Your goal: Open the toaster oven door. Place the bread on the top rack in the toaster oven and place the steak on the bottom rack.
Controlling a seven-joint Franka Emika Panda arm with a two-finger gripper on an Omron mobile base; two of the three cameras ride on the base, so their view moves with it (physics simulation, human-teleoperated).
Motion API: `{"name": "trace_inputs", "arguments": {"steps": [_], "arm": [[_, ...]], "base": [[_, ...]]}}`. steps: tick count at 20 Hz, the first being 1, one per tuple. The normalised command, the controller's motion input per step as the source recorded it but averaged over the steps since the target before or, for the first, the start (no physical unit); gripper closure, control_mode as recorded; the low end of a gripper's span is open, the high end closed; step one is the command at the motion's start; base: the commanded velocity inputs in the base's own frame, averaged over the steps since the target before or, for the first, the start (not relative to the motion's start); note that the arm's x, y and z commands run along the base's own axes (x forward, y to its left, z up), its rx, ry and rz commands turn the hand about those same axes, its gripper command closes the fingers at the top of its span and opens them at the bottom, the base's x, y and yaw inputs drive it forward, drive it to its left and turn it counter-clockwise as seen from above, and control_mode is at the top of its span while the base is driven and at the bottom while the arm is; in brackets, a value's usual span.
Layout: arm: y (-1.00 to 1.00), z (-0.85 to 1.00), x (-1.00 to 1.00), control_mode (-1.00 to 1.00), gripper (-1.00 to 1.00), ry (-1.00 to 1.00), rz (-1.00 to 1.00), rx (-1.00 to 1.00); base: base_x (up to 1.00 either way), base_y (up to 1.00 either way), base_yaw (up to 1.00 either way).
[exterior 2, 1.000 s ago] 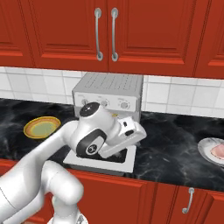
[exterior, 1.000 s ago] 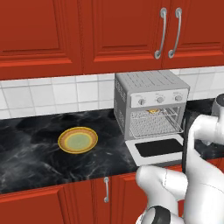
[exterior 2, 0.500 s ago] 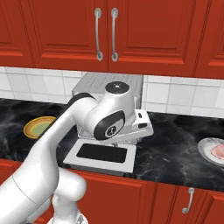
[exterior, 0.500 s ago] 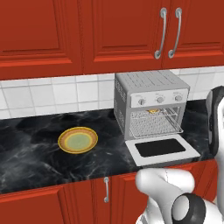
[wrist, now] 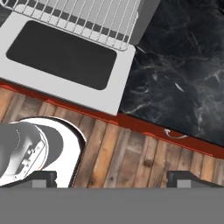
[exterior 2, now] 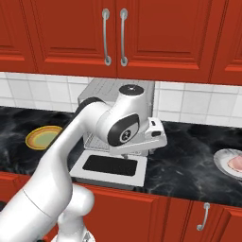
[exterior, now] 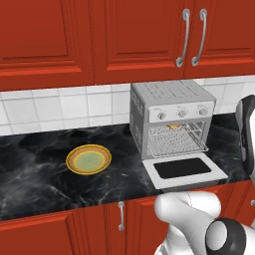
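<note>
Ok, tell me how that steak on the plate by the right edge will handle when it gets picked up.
The steak looks like a thin, flat pink slab, so it would probably sag rather than stay stiff. It lies low on the shallow white plate, leaving little edge to pinch. It may slide on that smooth plate if nudged.

Toaster oven door [exterior: 183, 172] down flat; bread [exterior: 174, 127] on top rack [exterior: 177, 131]; steak [exterior 2: 236, 163] on plate.

A kitchen — red cabinets [exterior: 99, 35], black marble counter [exterior: 40, 159], toaster oven [exterior: 169, 117].
</note>
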Motion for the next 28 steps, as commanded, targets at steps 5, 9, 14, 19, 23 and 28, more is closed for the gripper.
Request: {"name": "trace_inputs", "arguments": {"steps": [5,9,14,19,23,28], "arm": [[0.0,0.0,0.0,1.0,-1.0,0.0,0.0,0.0],[0.0,0.0,0.0,1.0,-1.0,0.0,0.0,0.0],[0.0,0.0,0.0,1.0,-1.0,0.0,0.0,0.0],[0.0,0.0,0.0,1.0,-1.0,0.0,0.0,0.0],[0.0,0.0,0.0,1.0,-1.0,0.0,0.0,0.0],[0.0,0.0,0.0,1.0,-1.0,0.0,0.0,0.0]], "base": [[0.0,-0.02,0.0],[0.1,-0.32,0.0],[0.26,-0.77,0.0],[0.25,-0.66,0.0],[0.33,-0.36,0.0],[0.48,-0.25,0.0]]}}
